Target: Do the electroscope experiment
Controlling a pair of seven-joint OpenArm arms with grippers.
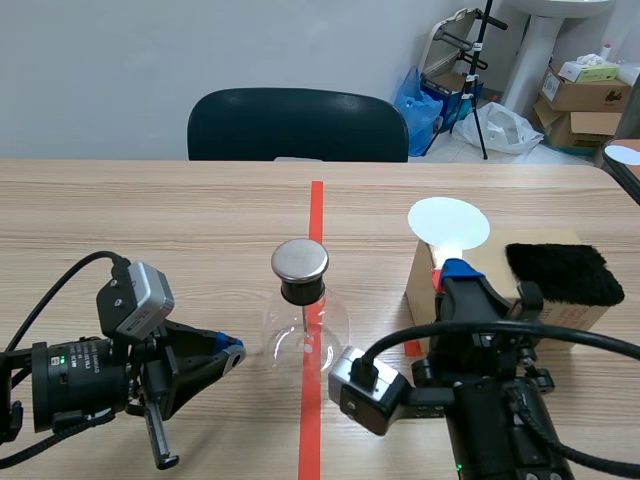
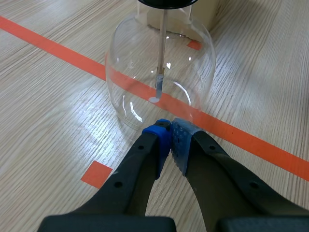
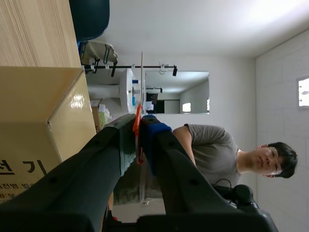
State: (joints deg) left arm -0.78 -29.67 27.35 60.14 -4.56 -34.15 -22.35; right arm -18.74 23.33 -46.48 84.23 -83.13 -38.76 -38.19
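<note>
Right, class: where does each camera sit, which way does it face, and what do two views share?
Scene view: between the arms, facing across the table; both arms show.
Left wrist view: looks down past the left gripper at the glass flask.
Right wrist view: looks past the right gripper, shut on a white paddle, cardboard box beside it.
Shared: the flask, scene and left wrist.

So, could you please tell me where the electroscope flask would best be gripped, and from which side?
Probably at its black neck, just under the metal cap, coming in level from the left, where the left claw sits shut on nothing. The flask stands upright; lower down it looks wide, round and slippery, the neck narrow.
</note>
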